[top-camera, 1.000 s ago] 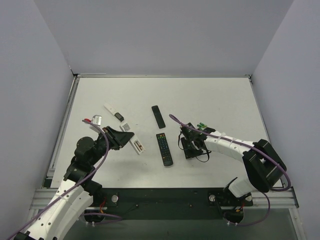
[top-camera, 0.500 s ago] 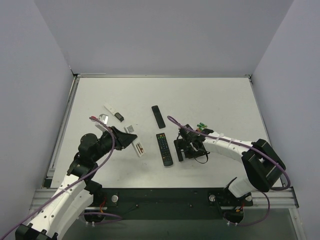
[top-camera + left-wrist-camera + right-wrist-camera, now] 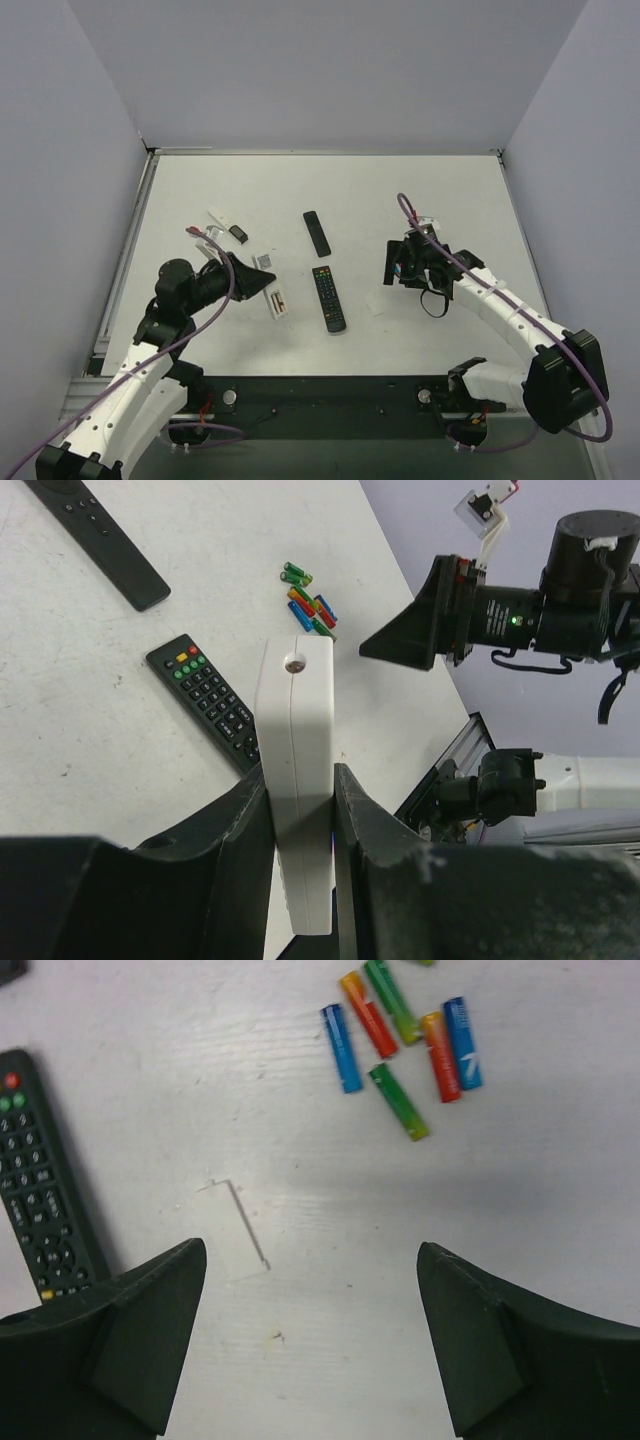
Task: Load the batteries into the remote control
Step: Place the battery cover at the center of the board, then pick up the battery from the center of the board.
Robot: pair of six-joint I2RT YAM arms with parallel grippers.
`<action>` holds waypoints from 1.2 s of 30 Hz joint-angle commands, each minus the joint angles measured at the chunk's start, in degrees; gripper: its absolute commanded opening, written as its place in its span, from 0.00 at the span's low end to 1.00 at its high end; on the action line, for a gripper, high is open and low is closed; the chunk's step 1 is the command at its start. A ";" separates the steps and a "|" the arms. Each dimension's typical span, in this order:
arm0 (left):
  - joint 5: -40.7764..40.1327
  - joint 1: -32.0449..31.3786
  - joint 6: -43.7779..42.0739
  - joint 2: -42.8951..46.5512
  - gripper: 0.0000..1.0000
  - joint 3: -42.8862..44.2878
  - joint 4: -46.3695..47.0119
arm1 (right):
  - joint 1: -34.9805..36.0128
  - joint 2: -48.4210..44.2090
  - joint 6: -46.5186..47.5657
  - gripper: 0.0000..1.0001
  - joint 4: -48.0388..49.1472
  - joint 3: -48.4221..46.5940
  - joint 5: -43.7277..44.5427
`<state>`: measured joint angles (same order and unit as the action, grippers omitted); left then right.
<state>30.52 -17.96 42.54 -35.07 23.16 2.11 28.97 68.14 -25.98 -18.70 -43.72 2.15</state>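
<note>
A white table [image 3: 450,190] boxed in by pale walls is carrying the work. The remote control [image 3: 296,710] is being held edge-on, apparently raised off the table, with the left gripper [image 3: 300,800] clenching it between its jaws. The batteries [image 3: 400,1035] are lying loose in a small cluster, well apart from it. The right gripper [image 3: 310,1260] is hovering just short of them, jaws spread wide and grasping nothing. Beneath it a small white cover [image 3: 232,1230] is lying near a black remote [image 3: 45,1190]. Fetching a first cell seems to be in hand, and that calls for lowering the right gripper over one battery lying clear of its neighbours.
</note>
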 commanded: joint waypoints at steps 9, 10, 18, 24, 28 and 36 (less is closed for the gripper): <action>7.52 0.38 -11.43 -12.73 0.00 16.91 -5.80 | -14.12 8.75 1.10 0.50 1.64 -4.70 -5.84; 7.88 0.38 -12.65 -13.96 0.00 17.53 -5.80 | -14.12 9.46 1.45 0.49 2.08 -5.22 -6.11; 5.95 1.78 -13.37 -14.59 0.00 14.39 -7.12 | -14.64 16.84 4.17 0.38 1.91 -8.74 -5.32; 6.30 2.05 -10.47 -15.38 0.00 12.09 -3.79 | -14.82 21.07 5.85 0.28 0.95 -11.03 -5.49; 6.57 2.14 -9.15 -15.73 0.00 11.30 -1.16 | -14.91 23.26 6.55 0.25 0.07 -12.52 -5.41; 6.65 2.31 -8.79 -15.29 0.00 10.86 -0.62 | -14.91 26.96 7.69 0.22 -1.08 -14.19 -5.14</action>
<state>36.14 -16.01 33.26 -50.92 33.56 -2.74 14.55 93.78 -19.35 -16.97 -55.64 -3.46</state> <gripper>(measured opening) 0.343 0.229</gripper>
